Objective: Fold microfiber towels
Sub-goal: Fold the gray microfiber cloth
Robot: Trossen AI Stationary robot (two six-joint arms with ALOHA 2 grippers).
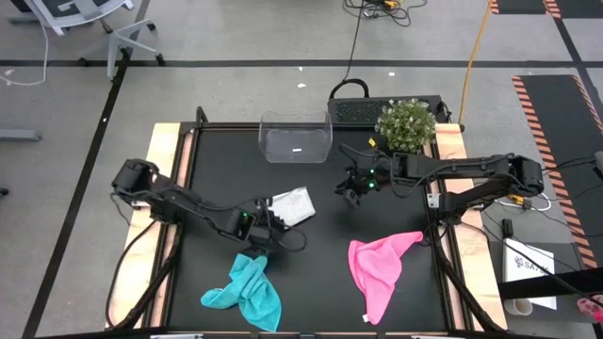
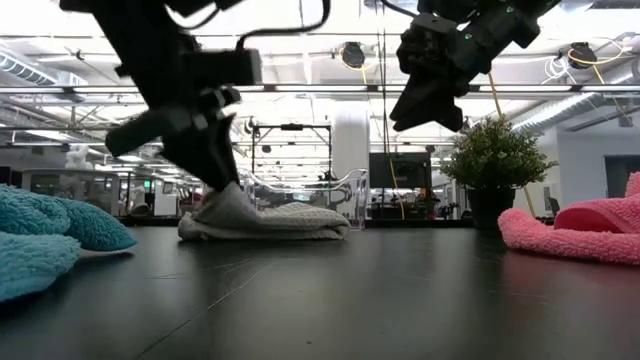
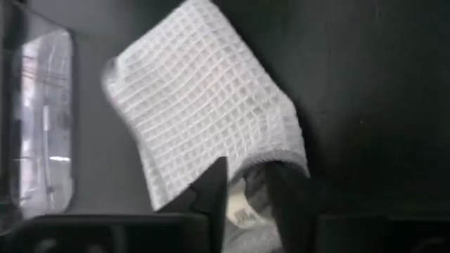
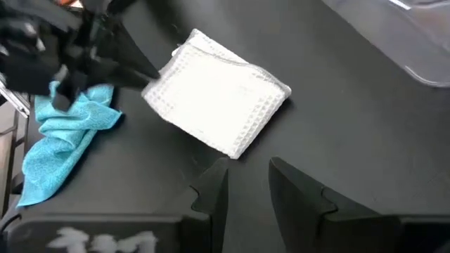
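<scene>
1. Both arms are showing as dark, nearly black, jointed links with rounded housings at the joints.
2. Thin black cables are looping along the left arm.
3. Small green lights are glowing near the wrist of each arm.
4. The left hand [image 1: 270, 226] and right hand [image 1: 350, 191] are each carrying two dark, flat, tapering fingers [image 4: 211, 188].
5. The right arm's base is wearing a pale bracket with yellow wiring.

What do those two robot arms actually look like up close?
Both are slim, black, jointed arms with black cables looping alongside. The left gripper and the right gripper each end in two dark, pointed fingers, and small green lights glow near both wrists.
</scene>
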